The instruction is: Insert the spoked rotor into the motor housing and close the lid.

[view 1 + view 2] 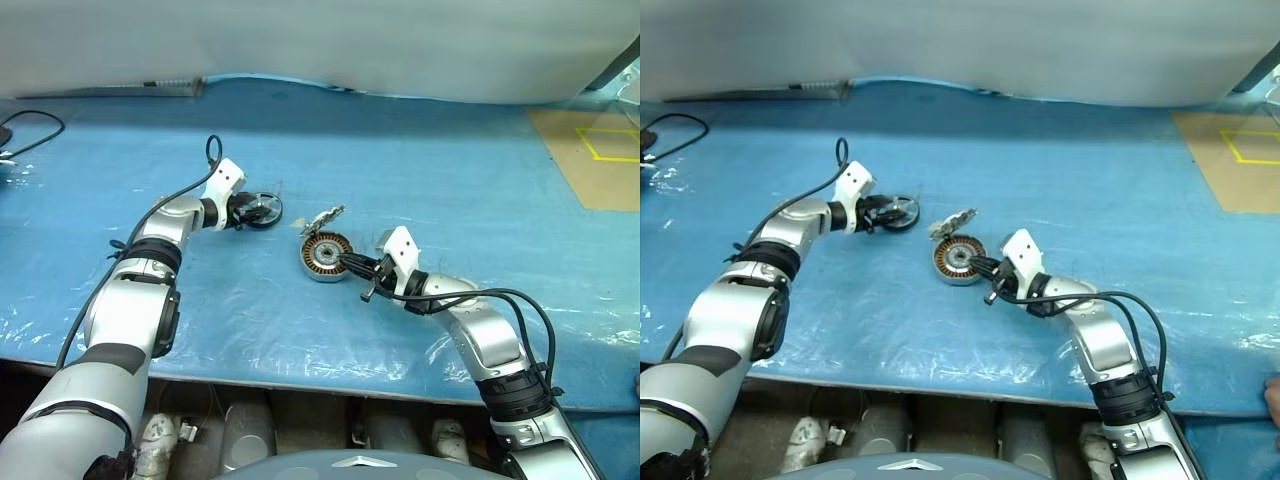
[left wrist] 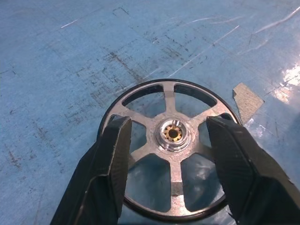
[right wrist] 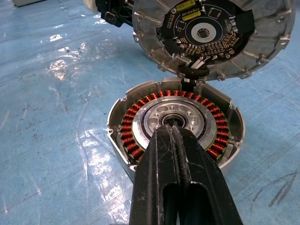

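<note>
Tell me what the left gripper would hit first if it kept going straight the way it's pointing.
Probably the spoked rotor. The left gripper has its jaws open on either side of it, with the rotor lying flat on the blue table cover just ahead.

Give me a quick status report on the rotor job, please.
Left gripper open, fingers astride the spoked rotor flat on the mat. Right gripper shut, tips at the motor housing centre. Lid hinged up, housing open. Nothing in the way.

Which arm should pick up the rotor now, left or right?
Left. Its gripper already straddles the rotor, fingers open on either side of the hub. The right gripper is shut, tips resting at the centre of the housing, whose lid stands open.
</note>
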Robot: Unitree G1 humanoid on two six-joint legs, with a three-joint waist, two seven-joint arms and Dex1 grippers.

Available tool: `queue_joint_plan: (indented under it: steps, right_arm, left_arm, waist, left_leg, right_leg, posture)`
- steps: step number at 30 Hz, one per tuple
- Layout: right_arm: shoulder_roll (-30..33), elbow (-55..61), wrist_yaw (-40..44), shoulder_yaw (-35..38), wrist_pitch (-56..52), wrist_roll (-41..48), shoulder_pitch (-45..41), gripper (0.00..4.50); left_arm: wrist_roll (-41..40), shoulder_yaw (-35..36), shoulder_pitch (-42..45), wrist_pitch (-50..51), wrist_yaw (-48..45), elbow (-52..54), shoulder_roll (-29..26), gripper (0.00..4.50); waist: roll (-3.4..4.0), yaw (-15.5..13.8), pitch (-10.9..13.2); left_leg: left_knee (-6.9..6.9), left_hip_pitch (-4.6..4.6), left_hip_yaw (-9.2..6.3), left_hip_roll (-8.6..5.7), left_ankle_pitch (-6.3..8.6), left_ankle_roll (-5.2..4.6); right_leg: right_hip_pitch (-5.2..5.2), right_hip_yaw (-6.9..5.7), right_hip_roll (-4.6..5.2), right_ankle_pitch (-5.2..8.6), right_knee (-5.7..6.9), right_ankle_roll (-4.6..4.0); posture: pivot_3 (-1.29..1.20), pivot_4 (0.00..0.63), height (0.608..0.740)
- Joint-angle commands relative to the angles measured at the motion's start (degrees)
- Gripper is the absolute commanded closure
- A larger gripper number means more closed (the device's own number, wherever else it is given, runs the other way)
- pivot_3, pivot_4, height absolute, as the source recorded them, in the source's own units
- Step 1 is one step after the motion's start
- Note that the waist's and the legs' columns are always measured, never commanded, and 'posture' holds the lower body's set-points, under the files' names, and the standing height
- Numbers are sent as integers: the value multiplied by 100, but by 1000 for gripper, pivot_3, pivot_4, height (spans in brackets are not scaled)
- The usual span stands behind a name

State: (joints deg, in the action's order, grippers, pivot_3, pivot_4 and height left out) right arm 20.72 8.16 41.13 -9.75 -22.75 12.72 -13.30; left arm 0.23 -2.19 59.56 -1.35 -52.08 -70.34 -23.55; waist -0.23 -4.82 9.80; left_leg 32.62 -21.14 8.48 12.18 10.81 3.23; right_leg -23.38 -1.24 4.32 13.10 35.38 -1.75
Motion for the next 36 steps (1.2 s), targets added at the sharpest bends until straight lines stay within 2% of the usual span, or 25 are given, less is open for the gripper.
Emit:
queue_joint_plan:
  steps: [1,21,27,36]
  right_arm:
    - [-32,97,-3,-12,116,18,-83,4500]
    - [-125,16,-51,-64,122,-65,-203,4500]
    - [-144,37,-81,-50,126,-85,-181,4500]
    - [-130,231,-53,101,201,71,-31,4500]
  left_arm:
    - [203,-73,100,30,164,-73,-3,1837]
    - [928,-714,4,413,-244,-34,-273,1837]
    - [970,-693,46,408,-234,-52,-242,3136]
    - [776,-505,19,308,-506,130,-370,3146]
  waist:
    - [0,-12,0]
    - [1,-43,-1]
    - [22,-65,-13]
    - [24,-62,-14]
  left_leg:
    - [0,1,0,0,0,0]
    - [-25,20,3,-3,0,1]
    - [-32,33,3,-8,0,1]
    - [-45,47,3,-13,0,1]
  right_leg:
    - [1,0,0,0,0,0]
    - [14,1,1,1,-19,-1]
    - [27,1,5,1,-28,0]
    - [38,5,7,1,-44,1]
  posture:
    - [0,150,740]
    - [0,150,740]
    - [0,150,740]
    - [0,150,740]
